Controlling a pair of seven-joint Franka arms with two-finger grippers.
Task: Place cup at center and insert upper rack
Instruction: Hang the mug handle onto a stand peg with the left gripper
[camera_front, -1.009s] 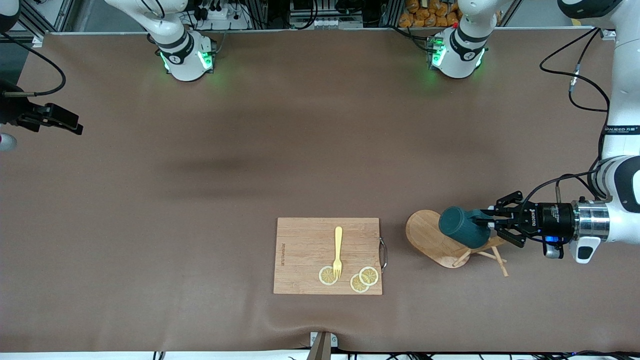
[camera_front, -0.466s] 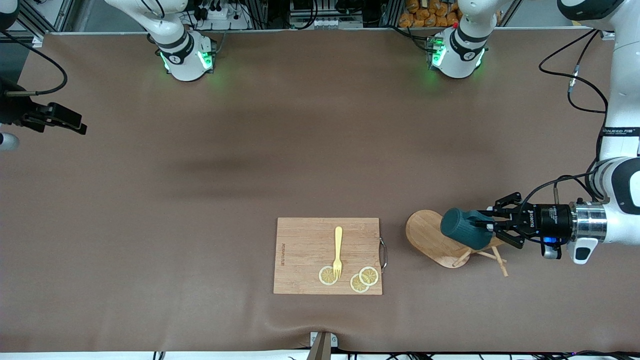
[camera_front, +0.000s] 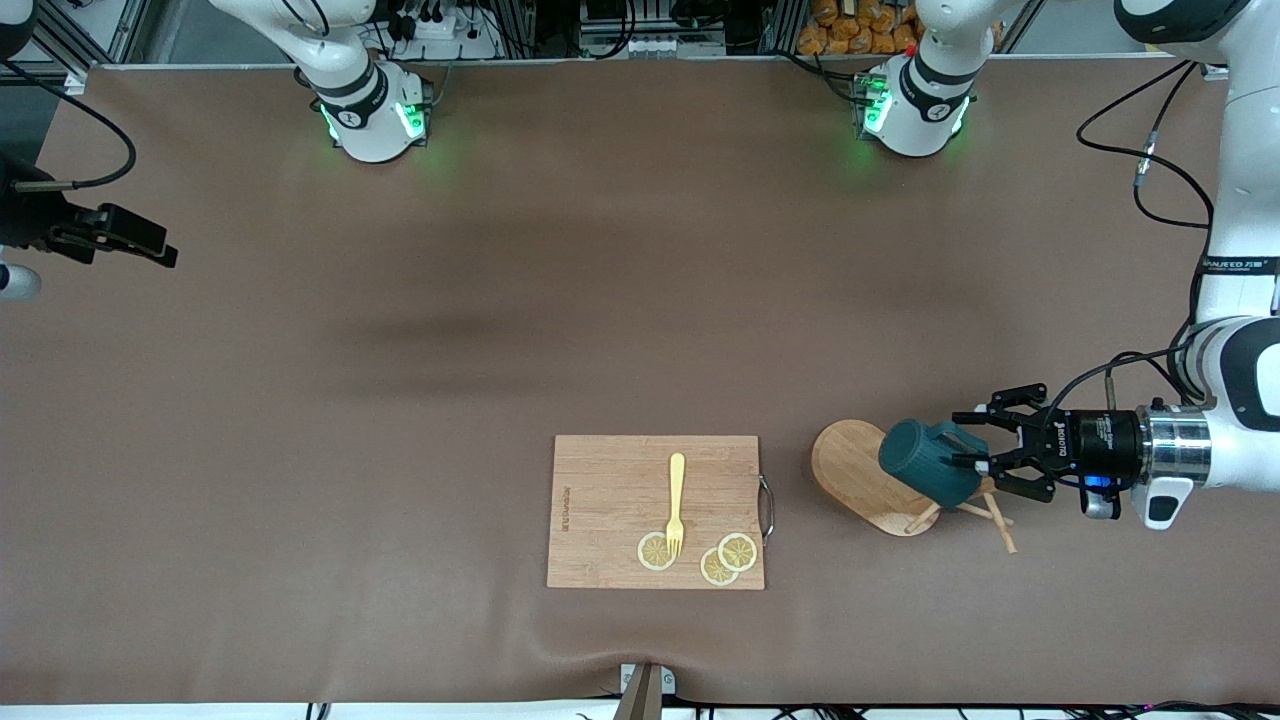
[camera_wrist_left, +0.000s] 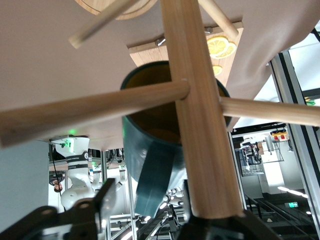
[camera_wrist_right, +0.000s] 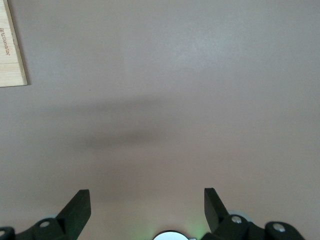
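Observation:
The dark teal cup (camera_front: 925, 460) lies tilted on the wooden mug tree (camera_front: 855, 475), which stands upright near the left arm's end of the table. In the left wrist view the cup (camera_wrist_left: 155, 125) shows its tan inside, crossed by the tree's post (camera_wrist_left: 195, 125) and pegs. My left gripper (camera_front: 968, 440) is level with the cup. Its fingers stand apart on either side of the cup's handle (camera_wrist_left: 155, 180), with a gap showing beside one finger. My right gripper (camera_front: 140, 245) is open and empty over the right arm's end of the table and waits there.
A rectangular cutting board (camera_front: 620, 500) lies beside the mug tree, toward the right arm's end. On it are a yellow fork (camera_front: 676, 500) and lemon slices (camera_front: 728, 558). Thin pegs (camera_front: 995, 520) stick out below the left gripper.
The left gripper's fingers have spread apart around the cup's handle. The cup has tipped slightly. The right gripper has drifted a little toward the middle of the table.

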